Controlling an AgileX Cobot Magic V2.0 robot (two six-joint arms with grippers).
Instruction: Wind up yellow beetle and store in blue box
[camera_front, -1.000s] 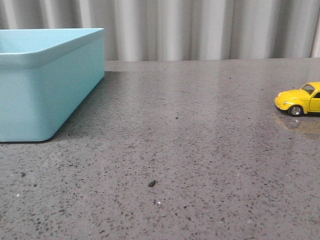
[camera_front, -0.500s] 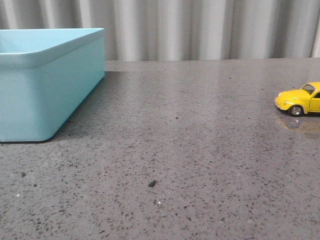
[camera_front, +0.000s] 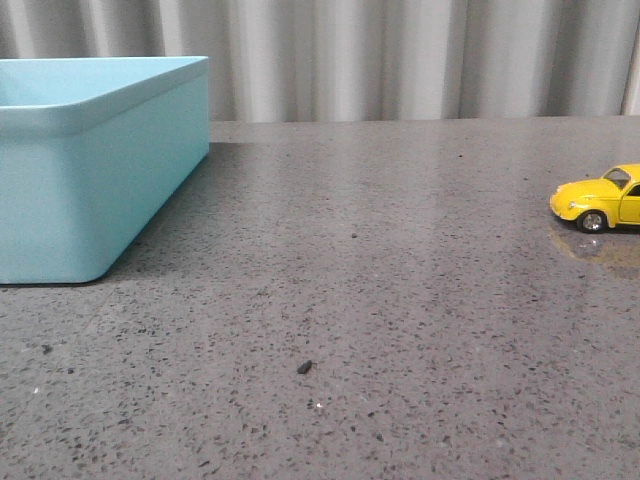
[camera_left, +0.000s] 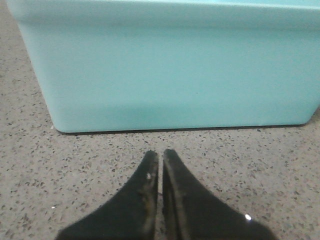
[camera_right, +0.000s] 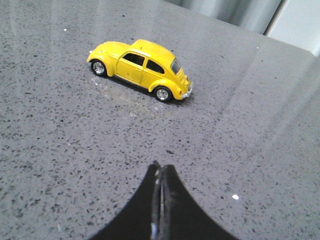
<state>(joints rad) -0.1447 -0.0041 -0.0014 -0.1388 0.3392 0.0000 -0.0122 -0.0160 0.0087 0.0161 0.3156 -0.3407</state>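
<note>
The yellow beetle (camera_front: 604, 198) stands on its wheels at the table's right edge of the front view, partly cut off by the frame. In the right wrist view the whole yellow beetle (camera_right: 140, 69) shows, well ahead of my right gripper (camera_right: 160, 167), which is shut and empty. The blue box (camera_front: 90, 160) sits at the far left of the table. Its smooth side fills the left wrist view as the blue box (camera_left: 170, 65), a short way ahead of my left gripper (camera_left: 160, 154), shut with nothing held. Neither gripper appears in the front view.
A speckled grey stone tabletop (camera_front: 360, 300) lies between the box and the car. A small dark crumb (camera_front: 304, 367) rests near the front middle. A pleated grey curtain (camera_front: 400, 60) hangs behind the table's far edge.
</note>
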